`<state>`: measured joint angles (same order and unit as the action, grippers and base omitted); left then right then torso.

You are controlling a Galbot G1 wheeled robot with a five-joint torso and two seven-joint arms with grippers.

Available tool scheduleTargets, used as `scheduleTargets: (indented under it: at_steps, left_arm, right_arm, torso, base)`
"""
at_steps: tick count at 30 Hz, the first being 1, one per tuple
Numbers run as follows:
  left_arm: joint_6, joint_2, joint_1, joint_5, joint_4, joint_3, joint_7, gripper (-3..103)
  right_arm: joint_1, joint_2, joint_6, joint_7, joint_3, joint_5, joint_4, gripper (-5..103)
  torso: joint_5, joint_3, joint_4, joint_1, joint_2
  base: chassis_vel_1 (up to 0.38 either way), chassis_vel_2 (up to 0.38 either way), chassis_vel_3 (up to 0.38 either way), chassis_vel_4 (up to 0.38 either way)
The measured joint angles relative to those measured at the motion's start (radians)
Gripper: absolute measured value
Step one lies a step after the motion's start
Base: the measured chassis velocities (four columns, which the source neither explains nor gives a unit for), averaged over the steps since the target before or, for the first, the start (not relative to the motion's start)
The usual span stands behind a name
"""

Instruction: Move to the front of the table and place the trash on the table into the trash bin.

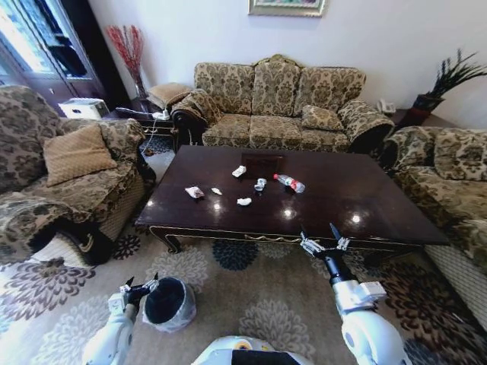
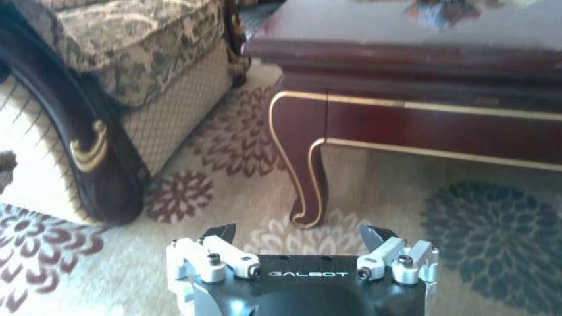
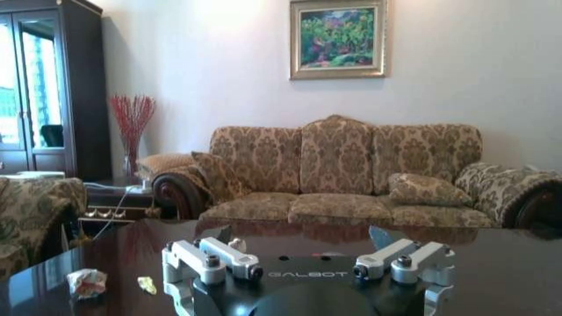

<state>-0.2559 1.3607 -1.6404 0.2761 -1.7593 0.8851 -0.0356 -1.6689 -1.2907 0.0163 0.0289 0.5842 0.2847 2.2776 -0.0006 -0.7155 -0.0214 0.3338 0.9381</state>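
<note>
The dark reddish-brown table stands ahead of me. On it lie several white crumpled scraps of trash and a clear bottle with a red label. The trash bin sits on the carpet at the lower left. Just left of the bin, my left gripper hangs open and empty; the left wrist view shows this left gripper facing the table's leg. My right gripper is open at the table's front edge. In the right wrist view the right gripper hovers over the tabletop, with a crumpled scrap beside it.
A patterned sofa stands behind the table, an armchair to its left and another sofa to its right. Flowered carpet covers the floor between me and the table. A small dark patch shows on the table.
</note>
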Motion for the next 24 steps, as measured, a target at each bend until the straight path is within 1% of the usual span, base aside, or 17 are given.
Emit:
scheduleTargets:
  at_steps: [2,4,6,10,14,17,19,24]
  left_arm:
    - [0.003,0.0,0.0,0.001,0.012,-0.001,-0.002,97]
    - [0.009,0.001,0.0,0.001,0.027,-0.001,-0.004,97]
    - [0.012,0.005,0.001,0.001,0.043,-0.002,-0.008,97]
    - [0.012,0.006,0.003,0.002,0.058,-0.002,-0.009,97]
    - [0.013,0.004,0.007,0.003,0.081,-0.003,-0.011,97]
    - [0.014,-0.002,0.01,0.005,0.102,-0.003,-0.013,97]
    - [0.014,-0.004,0.012,0.005,0.112,-0.003,-0.014,97]
    - [0.014,-0.018,0.026,0.004,0.156,-0.007,-0.016,97]
  right_arm:
    - [-0.001,-0.001,0.008,0.0,0.001,0.0,-0.003,100]
    - [-0.004,-0.002,0.015,0.0,0.003,0.001,-0.006,100]
    - [-0.006,0.001,0.02,-0.002,0.007,0.002,-0.006,100]
    - [-0.003,0.003,0.022,-0.003,0.007,0.003,-0.009,100]
    - [-0.001,-0.001,0.033,-0.004,0.003,0.0,-0.02,100]
    - [-0.001,-0.009,0.061,-0.005,-0.002,-0.005,-0.036,100]
    - [-0.004,-0.011,0.064,-0.007,-0.002,-0.01,-0.038,100]
    - [-0.016,-0.014,0.076,-0.021,0.001,-0.036,-0.049,100]
  torso:
    - [0.0001,0.0,0.0,0.0,0.0]
    - [0.0015,0.0,0.0,0.0,0.0]
    - [0.0005,0.0,0.0003,0.0,0.0]
    - [0.0006,0.0,0.0,0.0,0.0]
    - [0.0004,0.0,-0.0002,0.0,0.0]
    - [0.0006,0.0,-0.0001,0.0,0.0]
    - [0.0003,0.0,0.0,-0.001,0.0]
    - [0.0006,0.0,0.0001,-0.001,0.0]
  base:
    - [0.0,0.0,0.0,0.0]
    - [-0.016,-0.073,0.0,0.079]
    - [0.003,-0.125,-0.013,0.102]
    - [0.057,-0.104,-0.053,0.11]
    - [0.177,-0.12,-0.144,0.165]
    - [0.198,-0.162,-0.211,0.171]
    - [0.162,-0.154,-0.212,0.164]
    - [0.084,-0.083,-0.061,0.077]
